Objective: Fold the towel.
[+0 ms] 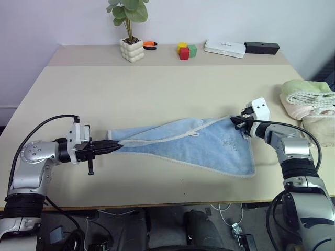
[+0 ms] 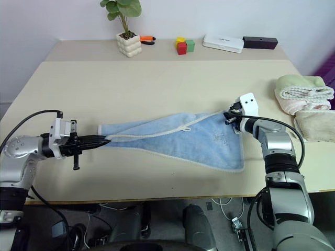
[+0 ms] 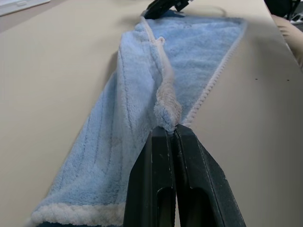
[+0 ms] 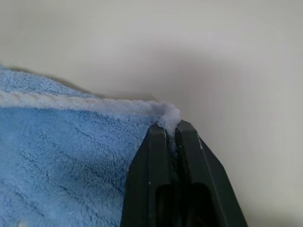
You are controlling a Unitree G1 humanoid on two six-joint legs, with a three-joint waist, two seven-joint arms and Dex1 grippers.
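The light blue towel (image 1: 199, 144) with a cream stitched border lies stretched across the front of the table (image 1: 157, 94), bunched narrow at its left end and spread wider at the right. A small cream loop (image 1: 194, 134) shows near its middle. My left gripper (image 1: 116, 147) is shut on the towel's left corner; the left wrist view shows the cloth (image 3: 142, 94) pinched at the fingertips (image 3: 158, 142). My right gripper (image 1: 236, 122) is shut on the far right corner, and the right wrist view shows that corner (image 4: 168, 113) caught between the fingers (image 4: 189, 146).
A pale green towel (image 1: 309, 94) and a cream-pink one (image 1: 320, 128) are stacked at the right edge. Along the back stand a potted plant (image 1: 131, 47), coloured blocks (image 1: 186, 50), a white box (image 1: 225, 48) and a black box (image 1: 261, 48).
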